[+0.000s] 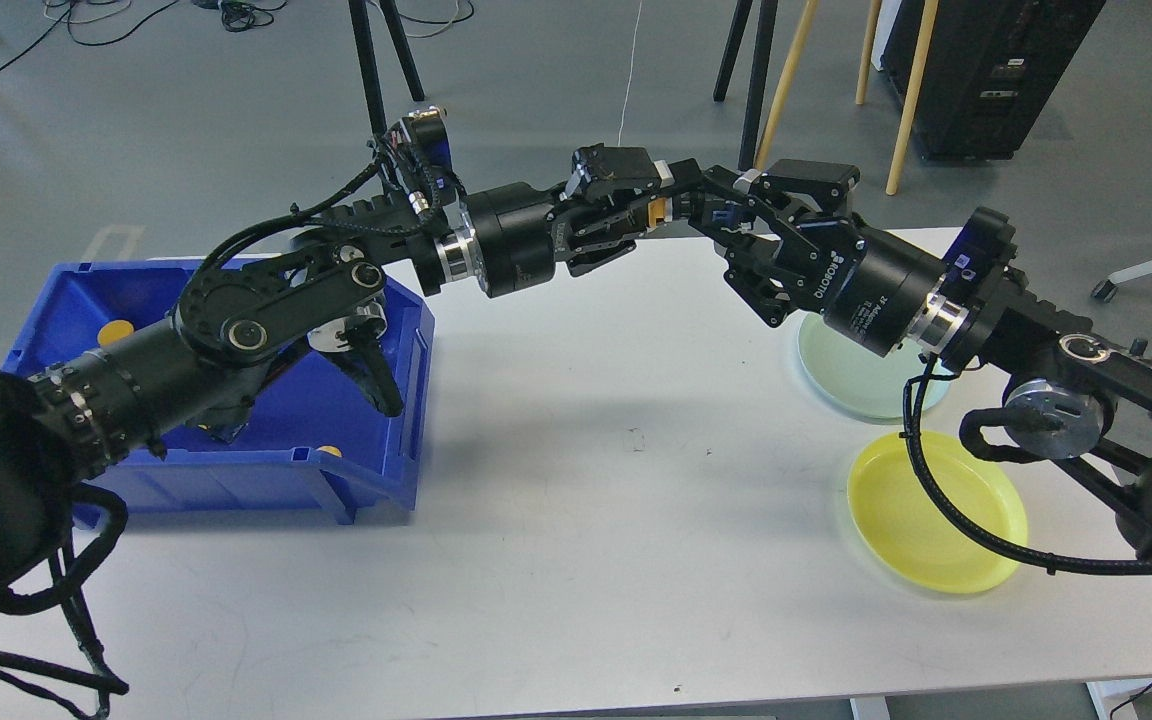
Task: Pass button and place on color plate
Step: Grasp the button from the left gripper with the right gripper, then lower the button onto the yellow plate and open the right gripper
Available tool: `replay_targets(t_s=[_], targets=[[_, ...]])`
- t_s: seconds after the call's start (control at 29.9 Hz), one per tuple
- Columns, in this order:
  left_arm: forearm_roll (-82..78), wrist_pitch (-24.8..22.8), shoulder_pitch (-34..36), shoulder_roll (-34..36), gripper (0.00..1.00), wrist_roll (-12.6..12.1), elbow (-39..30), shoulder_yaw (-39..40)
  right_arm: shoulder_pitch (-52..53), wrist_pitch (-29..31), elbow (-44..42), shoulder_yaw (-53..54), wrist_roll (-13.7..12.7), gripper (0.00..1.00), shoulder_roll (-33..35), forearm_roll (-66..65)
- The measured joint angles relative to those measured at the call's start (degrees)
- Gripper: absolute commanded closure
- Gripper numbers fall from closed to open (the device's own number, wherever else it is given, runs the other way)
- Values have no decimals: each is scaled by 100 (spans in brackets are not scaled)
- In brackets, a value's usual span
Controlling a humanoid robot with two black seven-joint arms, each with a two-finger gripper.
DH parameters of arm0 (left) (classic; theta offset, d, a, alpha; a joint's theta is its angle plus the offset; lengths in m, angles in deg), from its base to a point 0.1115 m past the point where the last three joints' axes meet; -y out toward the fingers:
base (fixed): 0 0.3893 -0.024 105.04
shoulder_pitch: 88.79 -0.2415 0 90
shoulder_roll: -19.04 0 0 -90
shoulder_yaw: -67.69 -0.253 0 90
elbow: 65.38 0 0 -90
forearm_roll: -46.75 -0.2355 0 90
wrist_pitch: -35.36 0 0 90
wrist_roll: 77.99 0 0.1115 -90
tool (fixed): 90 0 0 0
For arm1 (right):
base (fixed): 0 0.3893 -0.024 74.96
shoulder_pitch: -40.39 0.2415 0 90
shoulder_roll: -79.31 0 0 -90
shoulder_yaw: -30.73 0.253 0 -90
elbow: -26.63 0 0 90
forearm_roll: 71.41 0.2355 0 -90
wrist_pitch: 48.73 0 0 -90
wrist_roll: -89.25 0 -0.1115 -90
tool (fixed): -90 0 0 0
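Observation:
My left gripper [704, 206] reaches out over the far edge of the white table [576, 520] and is shut on a small yellow button [728, 213]. Only a sliver of the button shows. My right gripper [733, 228] comes in from the right with its jaws open, one finger [751, 182] above the button and one below it, straddling the button and the left fingertips. A pale green plate [861, 390] and a yellow plate [936, 515] lie on the table's right side, under and in front of my right arm.
A blue bin [236, 475] stands at the table's left, under my left arm, with yellow buttons [116, 331] in it. Chair and tripod legs stand on the floor behind the table.

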Motion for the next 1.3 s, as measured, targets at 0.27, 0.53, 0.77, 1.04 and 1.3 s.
replay_targets(t_s=[0.27,0.53,0.77,1.04,1.3], targets=[[88,-2,-50,35,18,-6,12,82,-137,-119,11,101,-2,99,127,38],[113,-1,-183,13,17,-5,3,257,-1199,-411,103,604,5,99,257,88],[114,-1,-206,12,16,-1,-1,264,-3361,-1635,425,1697,-71,99,178,2034],[76,0,-154,54,15,-1,34,246,-4711,-2057,554,1912,-1,77,161,3908],[-344,1,549,1879,10,-1,-86,-304,-5060,-1945,441,2239,116,0,126,4046]])
